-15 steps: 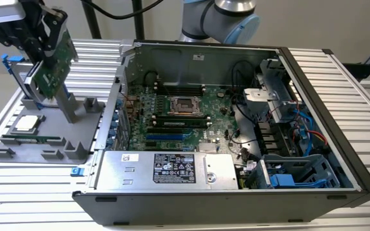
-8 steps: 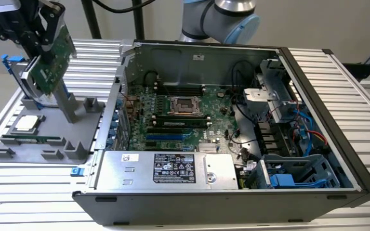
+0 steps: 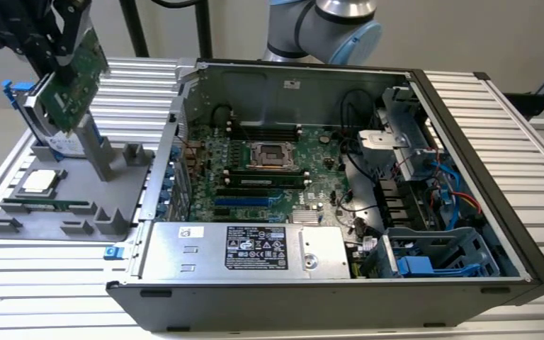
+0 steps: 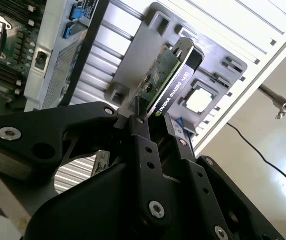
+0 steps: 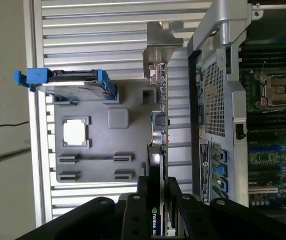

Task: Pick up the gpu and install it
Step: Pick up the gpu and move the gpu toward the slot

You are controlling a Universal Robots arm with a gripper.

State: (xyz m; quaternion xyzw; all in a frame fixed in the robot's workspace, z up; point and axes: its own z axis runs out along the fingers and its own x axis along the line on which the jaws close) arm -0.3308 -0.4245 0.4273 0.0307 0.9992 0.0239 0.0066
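Observation:
The gpu hangs tilted in the air above the grey parts tray at the exterior view's left, its green circuit board facing the camera. My gripper is shut on its upper edge. In the second wrist view the gripper clamps the card between its black fingers, with the black shroud side showing. In the first wrist view the gpu appears edge-on with its silver bracket at the far end, and the gripper holds the near end.
The open computer case lies on the slatted table, with the motherboard and its blue slot exposed. On the tray stand a hard drive with blue rails, a processor and a memory stick. The case's rear wall is close beside the card.

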